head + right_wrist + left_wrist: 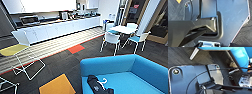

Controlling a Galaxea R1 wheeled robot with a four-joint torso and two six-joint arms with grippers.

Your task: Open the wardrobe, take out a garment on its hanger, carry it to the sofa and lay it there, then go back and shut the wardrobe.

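Big bright blue upholstered sofa (140, 72) w/ black fabric garment (98, 86) lying on its seat.
Garment sits crumpled at seat's front, thin white hanger (103, 81) touching it, hook up; white table (124, 29) & chairs well behind. Both grippers' jaws: can't tell.

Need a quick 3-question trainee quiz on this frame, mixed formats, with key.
1. True or false: the garment lies on the sofa.
2. Multiple choice: the white hanger is A) on the floor, B) on the sofa seat beside the garment, C) on the table.
3. Fill in: the floor tile just left of the sofa, near the bottom of the head view, is coloured ____.

Key: 1 true; 2 B; 3 orange.
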